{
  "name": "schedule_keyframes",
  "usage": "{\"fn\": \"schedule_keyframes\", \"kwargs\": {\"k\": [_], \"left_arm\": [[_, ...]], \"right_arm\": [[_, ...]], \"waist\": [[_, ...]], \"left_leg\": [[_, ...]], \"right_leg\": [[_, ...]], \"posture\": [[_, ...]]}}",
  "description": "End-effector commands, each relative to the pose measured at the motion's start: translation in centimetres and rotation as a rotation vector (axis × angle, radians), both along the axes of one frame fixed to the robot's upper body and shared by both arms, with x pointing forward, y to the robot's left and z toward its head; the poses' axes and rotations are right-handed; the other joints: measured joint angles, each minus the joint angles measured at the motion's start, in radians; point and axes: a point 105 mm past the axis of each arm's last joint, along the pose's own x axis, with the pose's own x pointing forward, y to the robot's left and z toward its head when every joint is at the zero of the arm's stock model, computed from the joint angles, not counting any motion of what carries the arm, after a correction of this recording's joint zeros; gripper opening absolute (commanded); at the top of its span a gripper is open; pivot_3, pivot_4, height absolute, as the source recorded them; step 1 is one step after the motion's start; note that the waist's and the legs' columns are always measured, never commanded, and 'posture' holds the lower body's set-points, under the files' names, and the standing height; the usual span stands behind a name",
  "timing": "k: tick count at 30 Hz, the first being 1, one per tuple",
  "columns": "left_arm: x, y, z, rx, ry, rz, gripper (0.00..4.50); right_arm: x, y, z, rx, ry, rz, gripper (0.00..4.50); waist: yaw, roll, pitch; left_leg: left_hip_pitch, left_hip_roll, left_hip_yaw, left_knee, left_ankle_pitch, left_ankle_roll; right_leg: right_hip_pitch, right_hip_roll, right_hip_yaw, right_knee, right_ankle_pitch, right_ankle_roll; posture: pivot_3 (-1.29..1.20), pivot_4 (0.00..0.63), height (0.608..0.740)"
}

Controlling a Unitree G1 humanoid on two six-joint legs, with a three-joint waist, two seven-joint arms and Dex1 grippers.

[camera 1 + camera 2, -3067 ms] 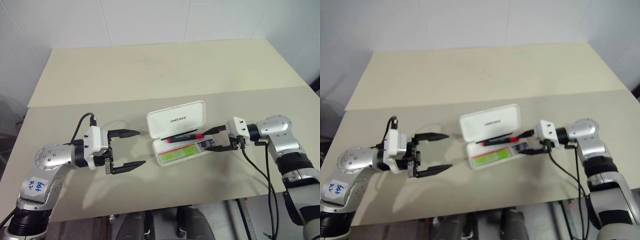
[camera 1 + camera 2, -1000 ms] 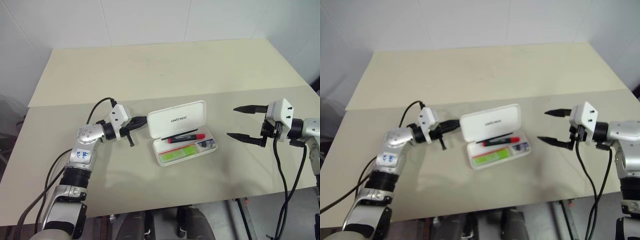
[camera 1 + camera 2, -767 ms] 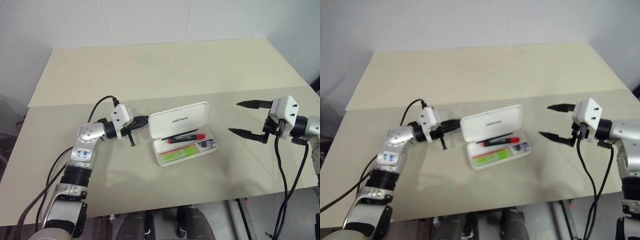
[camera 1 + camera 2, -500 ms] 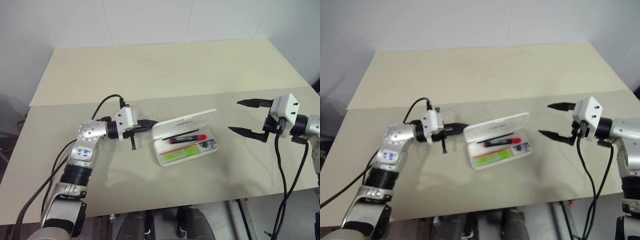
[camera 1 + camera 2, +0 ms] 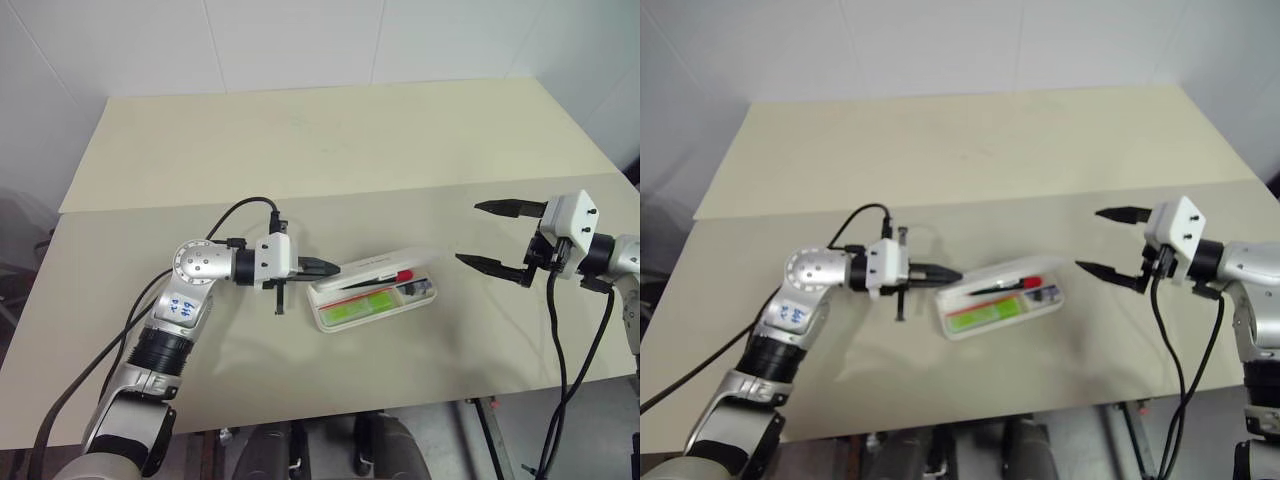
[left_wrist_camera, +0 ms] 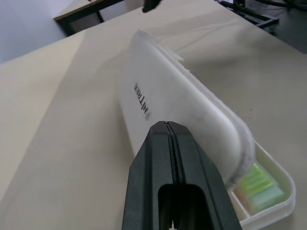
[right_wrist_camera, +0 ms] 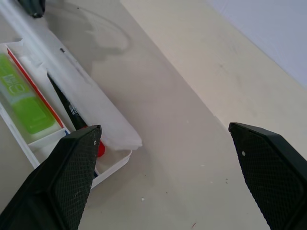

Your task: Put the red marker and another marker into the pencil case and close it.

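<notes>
While the lid hangs half down: both markers lie in the case (image 5: 375, 295), which sits near the middle of the desk (image 5: 300, 150) and a little toward its front edge, long axis running left to right.
Left gripper (image 5: 322, 267): fingers pressed together with nothing between them, tip against the back of the lid at the case's left end.
Key relation: I judge the lid leans away from that tip, over the tray — so the closing push goes down and toward the desk's front edge, across the case's long axis.
Nearer arm: the left; the right gripper (image 5: 492, 233) hangs spread wide and empty off the case's right end, well apart.
Contents: red marker (image 5: 375, 279) along the back of the tray, green marker (image 5: 353, 306) in front of it.
Views: left wrist shows the tip on the lettered lid — right wrist shows the gap under the lid, I'd say not yet shut.
</notes>
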Motion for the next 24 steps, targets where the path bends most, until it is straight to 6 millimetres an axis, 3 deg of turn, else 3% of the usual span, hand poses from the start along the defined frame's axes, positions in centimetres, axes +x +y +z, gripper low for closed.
{"fn": "schedule_keyframes", "kwargs": {"k": [1, 14, 24], "left_arm": [[-1.1, -1.1, -0.4, 0.026, -0.012, -0.047, 0.02], [-1.0, -1.5, -4.5, 0.144, 0.114, 0.017, 0.02], [-0.8, -2.3, -5.0, 0.217, 0.122, 0.022, 0.02]], "right_arm": [[-0.6, 0.1, 1.4, 0.032, -0.06, -0.005, 4.5], [-1.5, 1.3, 1.2, 0.067, -0.086, -0.007, 4.5], [-2.0, 2.3, 1.0, 0.096, -0.098, -0.009, 4.5]], "waist": [[0.0, 0.0, 0.0], [0.002, 0.0, 0.0], [0.023, 0.0, 0.0]], "left_leg": [[0.0, 0.0, 0.0, 0.0, 0.0, 0.0], [0.0, 0.0, -0.001, 0.0, 0.0, 0.0], [0.001, 0.0, -0.001, 0.002, -0.002, -0.003]], "right_leg": [[0.0, 0.0, 0.0, 0.0, 0.0, 0.0], [0.001, 0.0, 0.002, 0.0, 0.0, 0.0], [0.002, -0.001, 0.002, 0.0, 0.001, 0.0]], "posture": [[0.0, 0.15, 0.74], [0.0, 0.15, 0.74], [0.0, 0.15, 0.74]]}}
